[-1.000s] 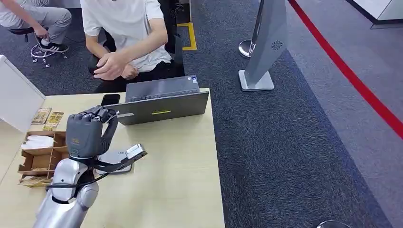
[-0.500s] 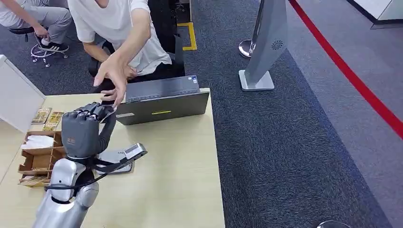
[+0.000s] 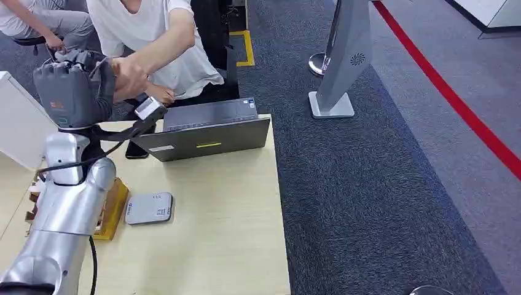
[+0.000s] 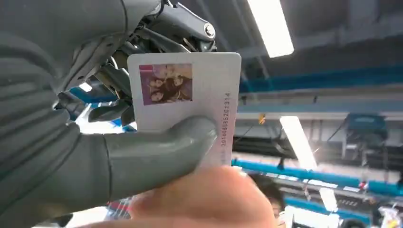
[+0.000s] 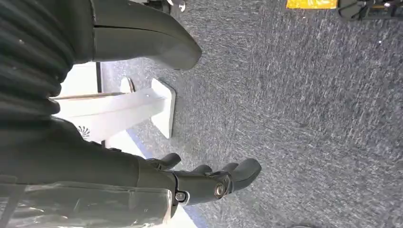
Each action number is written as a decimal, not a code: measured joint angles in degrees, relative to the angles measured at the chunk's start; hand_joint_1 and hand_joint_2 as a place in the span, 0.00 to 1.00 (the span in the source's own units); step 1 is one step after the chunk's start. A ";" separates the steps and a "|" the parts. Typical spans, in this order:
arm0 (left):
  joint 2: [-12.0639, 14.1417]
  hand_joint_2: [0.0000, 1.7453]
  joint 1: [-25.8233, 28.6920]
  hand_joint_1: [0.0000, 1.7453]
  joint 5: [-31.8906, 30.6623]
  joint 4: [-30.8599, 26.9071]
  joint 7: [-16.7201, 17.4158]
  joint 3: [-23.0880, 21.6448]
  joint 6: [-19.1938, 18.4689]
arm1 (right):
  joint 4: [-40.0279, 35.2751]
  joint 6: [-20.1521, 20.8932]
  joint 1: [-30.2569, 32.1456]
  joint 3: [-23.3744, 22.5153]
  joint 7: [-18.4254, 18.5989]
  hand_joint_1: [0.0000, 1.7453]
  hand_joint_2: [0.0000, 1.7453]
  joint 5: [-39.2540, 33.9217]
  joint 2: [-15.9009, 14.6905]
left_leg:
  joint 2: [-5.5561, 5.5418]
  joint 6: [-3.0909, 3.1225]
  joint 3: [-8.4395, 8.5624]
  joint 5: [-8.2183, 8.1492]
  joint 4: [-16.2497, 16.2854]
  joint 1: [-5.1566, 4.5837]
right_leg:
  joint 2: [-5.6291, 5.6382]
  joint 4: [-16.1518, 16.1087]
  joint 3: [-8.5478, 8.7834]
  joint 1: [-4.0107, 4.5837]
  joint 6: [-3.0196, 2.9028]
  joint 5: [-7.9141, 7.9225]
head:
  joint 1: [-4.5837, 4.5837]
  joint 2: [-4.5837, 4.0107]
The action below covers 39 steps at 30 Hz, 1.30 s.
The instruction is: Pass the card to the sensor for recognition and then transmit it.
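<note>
Above the desk's far edge | left hand [image 3: 74,92] pinches white photo ID card [image 4: 190,99] | person's hand [image 3: 129,77] touching it | step: handover | next: release once taken | right hand [image 5: 209,183] hangs empty, fingers loose.

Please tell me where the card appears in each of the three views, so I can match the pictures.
Head view: the card is hidden behind the raised left hand, which the person's hand meets.
Left wrist view: the card is at centre, pinched under the thumb, photo side showing.
Right wrist view: not in it; carpet and the right hand.
Shared landmark: the left hand, the person's hand reaching it.
</note>
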 joint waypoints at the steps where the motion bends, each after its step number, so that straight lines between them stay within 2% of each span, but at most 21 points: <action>1: -0.09 1.00 -0.65 1.00 0.04 1.64 -0.31 0.46 0.13 | 0.00 0.11 -0.01 0.09 0.09 0.00 1.00 0.09 0.00 | 0.00 -0.02 0.00 0.02 0.00 0.00 | 0.00 0.00 -0.01 0.00 0.01 0.01 | -0.07 0.00; 4: -0.79 1.00 -1.47 1.00 0.13 4.82 -0.50 1.35 0.09 | 0.00 0.24 0.00 0.22 0.37 0.00 1.00 0.22 0.00 | -0.02 0.01 -0.03 0.04 0.00 -0.01 | 0.00 -0.01 -0.01 -0.01 0.03 0.02 | -0.02 0.00; 10: -1.51 1.00 -1.52 1.00 0.06 7.31 -0.50 1.48 -0.31 | 0.00 0.39 0.03 0.33 0.39 0.00 1.00 0.26 0.00 | 0.03 0.01 -0.16 0.03 0.01 -0.02 | 0.06 -0.02 -0.16 -0.02 0.04 0.04 | -0.04 0.00; 11: -1.55 1.00 -1.52 0.00 0.02 7.64 -0.54 1.48 -0.31 | 0.00 0.41 0.03 0.33 0.39 0.00 1.00 0.28 0.00 | 0.03 0.01 -0.18 0.03 0.01 -0.02 | 0.07 -0.02 -0.20 -0.02 0.04 0.04 | -0.07 0.00; 18: -2.01 1.00 -0.88 0.00 3.04 8.03 -2.78 1.51 -0.90 | 0.00 0.33 0.01 0.39 0.72 0.00 1.00 0.26 -0.02 | 0.01 0.01 -0.25 0.03 -0.01 -0.01 | 0.04 -0.02 -0.25 -0.01 0.04 0.03 | -0.04 0.00; 25: -2.21 1.00 4.08 0.00 4.48 2.11 -2.99 1.51 -2.71 | 0.00 0.31 0.06 0.37 1.03 0.00 1.00 -0.09 -0.07 | 0.02 0.01 -0.26 0.03 -0.01 -0.02 | 0.03 -0.03 -0.23 -0.01 0.05 0.04 | -0.04 0.00; 33: -1.35 1.00 13.97 0.00 6.49 -10.90 -3.52 1.46 -4.74 | 0.00 0.15 0.22 0.04 2.01 0.00 1.00 -1.62 -0.28 | 0.02 0.01 -0.27 0.03 -0.01 -0.01 | 0.03 -0.03 -0.24 -0.01 0.05 0.04 | -0.07 0.00; 39: 2.10 1.00 25.69 0.00 7.36 -24.95 -5.35 1.09 -4.55 | -0.02 -0.53 0.46 -1.22 2.51 0.00 1.00 -3.54 -0.31 | 0.08 0.02 -0.31 -0.03 -0.04 -0.01 | 0.07 -0.03 -0.30 -0.01 0.04 0.01 | -0.04 0.00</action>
